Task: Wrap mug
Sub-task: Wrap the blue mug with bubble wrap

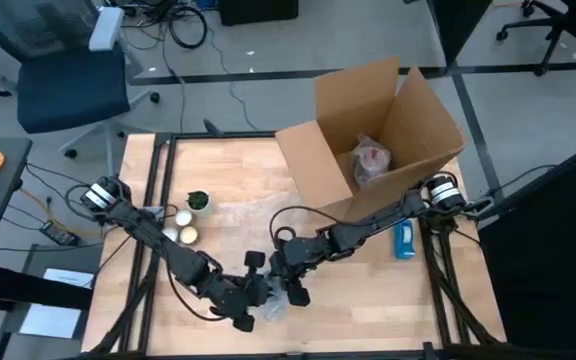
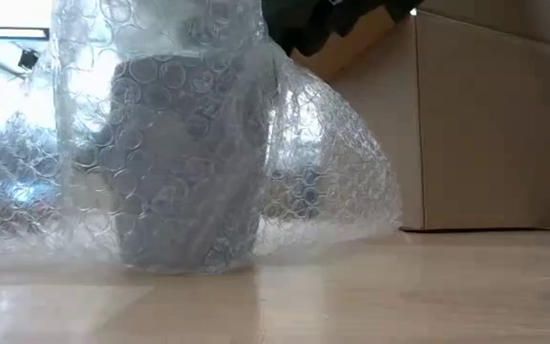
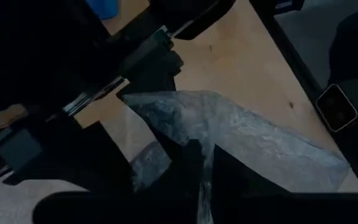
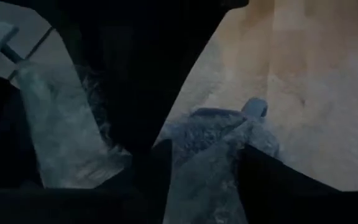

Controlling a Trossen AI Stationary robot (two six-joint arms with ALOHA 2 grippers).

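The clear plastic bubble wrap [image 2: 323, 182] looked glossy and dimpled over the matt grey mug [image 2: 184, 172]. The pale wooden table [image 2: 399, 287] appeared smooth; the brown cardboard box [image 2: 485, 124] matt.

Both dark arms reach inward and meet low at the table's near edge — the left gripper [image 1: 258, 300] beside the right gripper [image 1: 290, 283], nearly touching. Each wrist angles downward; each gripper has bubble wrap between its fingers.
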